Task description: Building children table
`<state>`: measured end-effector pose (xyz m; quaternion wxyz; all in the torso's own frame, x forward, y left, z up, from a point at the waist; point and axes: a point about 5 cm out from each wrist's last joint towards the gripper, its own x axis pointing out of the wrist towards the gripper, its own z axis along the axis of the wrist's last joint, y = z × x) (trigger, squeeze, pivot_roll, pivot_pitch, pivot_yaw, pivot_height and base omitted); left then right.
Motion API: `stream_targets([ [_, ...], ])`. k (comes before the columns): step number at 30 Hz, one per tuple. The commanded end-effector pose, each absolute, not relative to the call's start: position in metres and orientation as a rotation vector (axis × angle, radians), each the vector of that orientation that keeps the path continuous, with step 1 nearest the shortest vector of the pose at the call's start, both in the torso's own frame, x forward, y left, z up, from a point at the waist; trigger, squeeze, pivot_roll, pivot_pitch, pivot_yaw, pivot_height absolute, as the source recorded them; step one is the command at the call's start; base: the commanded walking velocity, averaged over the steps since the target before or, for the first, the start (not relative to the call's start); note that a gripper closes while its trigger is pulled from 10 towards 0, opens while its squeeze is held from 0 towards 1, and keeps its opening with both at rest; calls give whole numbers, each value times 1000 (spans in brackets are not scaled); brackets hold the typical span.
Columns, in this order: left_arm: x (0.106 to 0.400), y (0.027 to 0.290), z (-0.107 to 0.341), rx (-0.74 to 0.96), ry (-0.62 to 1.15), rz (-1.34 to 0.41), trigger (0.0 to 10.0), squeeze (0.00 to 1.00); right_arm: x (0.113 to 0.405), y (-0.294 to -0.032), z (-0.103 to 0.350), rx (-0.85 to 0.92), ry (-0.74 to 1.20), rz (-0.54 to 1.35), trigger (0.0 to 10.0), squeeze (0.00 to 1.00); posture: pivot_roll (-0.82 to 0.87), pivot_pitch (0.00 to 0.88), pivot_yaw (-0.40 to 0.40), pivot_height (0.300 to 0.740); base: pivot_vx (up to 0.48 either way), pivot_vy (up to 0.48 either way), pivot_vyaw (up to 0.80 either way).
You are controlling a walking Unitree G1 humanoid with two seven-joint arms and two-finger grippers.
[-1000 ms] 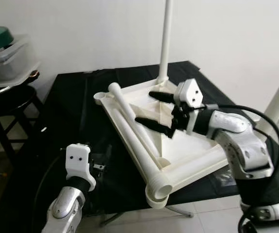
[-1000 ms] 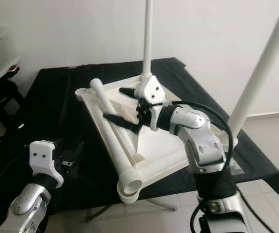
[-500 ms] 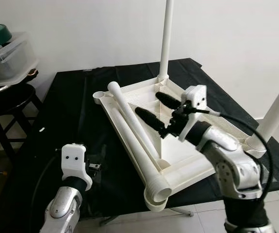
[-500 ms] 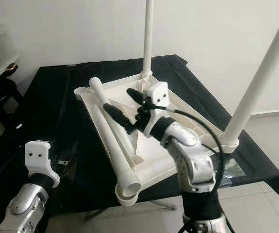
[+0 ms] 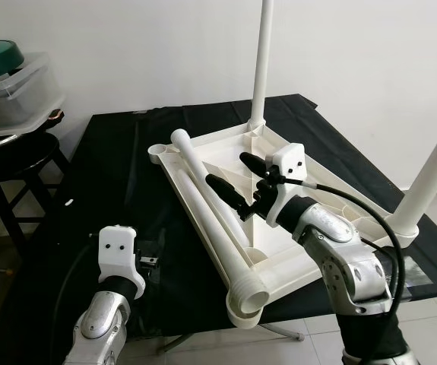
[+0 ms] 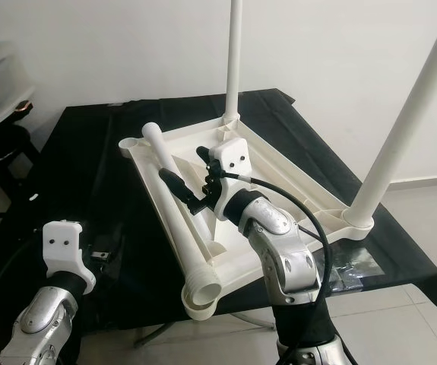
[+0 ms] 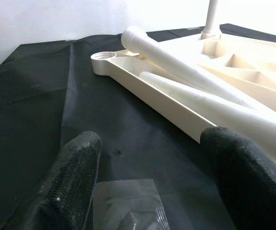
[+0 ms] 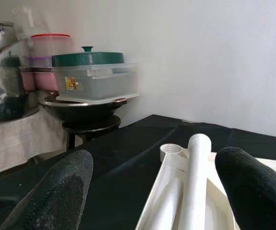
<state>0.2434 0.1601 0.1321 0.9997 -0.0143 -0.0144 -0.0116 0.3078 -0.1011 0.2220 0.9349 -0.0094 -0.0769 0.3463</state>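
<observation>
Upside-down tabletop point(image 5: 309, 220) sits mid black table point(image 5: 112, 167), 2 loose legs point(image 5: 203, 205) along its left edge. Right gripper point(image 5: 237, 182) hovers spread above them; should drop lower & center on one leg before closing, imo. Left gripper point(image 7: 147, 177) spread too, idle near front edge.

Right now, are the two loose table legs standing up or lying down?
Lying down. Both loose legs rest flat along the left edge of the upside-down tabletop, side by side. Two other legs already stand upright in their corner sockets.
</observation>
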Motion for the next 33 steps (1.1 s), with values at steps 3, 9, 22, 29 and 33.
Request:
stream_targets([
  [3,243,165,126,-28,11,6,10000,0,307,-98,220,-29,-161,706,10000,0,-97,0,38,740,-271,0,0],
  [9,244,165,125,-17,14,7,10000,0,308,-97,219,-33,-162,705,10000,0,-95,0,37,740,-271,0,0],
  [22,244,168,126,-29,11,25,10000,0,308,-94,218,-51,-162,701,10000,0,-89,0,43,740,-208,0,0],
  [29,244,169,127,-14,3,4,10000,0,313,-100,219,-217,-173,677,10000,0,-78,0,40,740,0,0,0],
  [33,243,165,127,-10,1,-35,10000,0,318,-114,218,-477,-155,680,10000,0,-80,0,42,740,0,0,0],
])
